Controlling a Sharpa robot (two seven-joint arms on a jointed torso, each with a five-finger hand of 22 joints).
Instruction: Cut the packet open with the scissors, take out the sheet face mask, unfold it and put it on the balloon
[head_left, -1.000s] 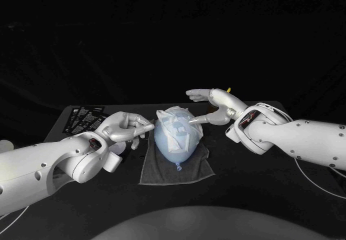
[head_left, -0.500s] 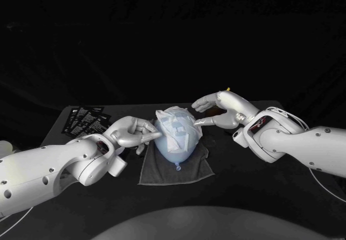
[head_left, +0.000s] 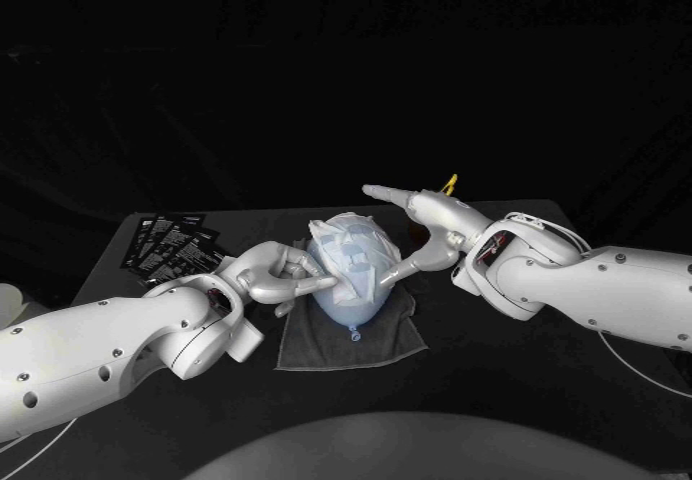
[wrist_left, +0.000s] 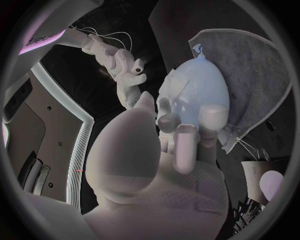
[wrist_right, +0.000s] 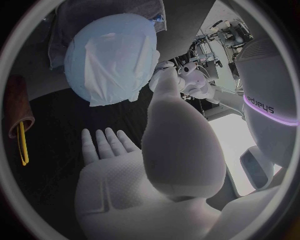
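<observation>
A pale blue balloon (head_left: 352, 282) lies on a grey towel (head_left: 353, 338), its knot toward me. The white sheet mask (head_left: 353, 250) is draped over its far half (wrist_right: 115, 62). My left hand (head_left: 289, 277) has its fingers curled against the balloon's left side, fingertips (wrist_left: 212, 117) on the surface at the mask's edge; whether they pinch the mask is unclear. My right hand (head_left: 421, 225) presses its thumb on the balloon's right side while its other fingers stretch out, away from it. The scissors' yellow handle (head_left: 451, 183) stands behind the right hand.
Several dark packets (head_left: 170, 243) lie fanned at the table's back left. The scissors (wrist_right: 22, 142) sit in a brown holder (wrist_right: 15, 107) near the right hand. A white cup (wrist_left: 256, 172) stands by the towel (wrist_left: 250, 60).
My left hand has moved right and now touches the balloon's side. My right hand's thumb has dropped lower on the balloon's right side, and its other fingers have stretched out.
</observation>
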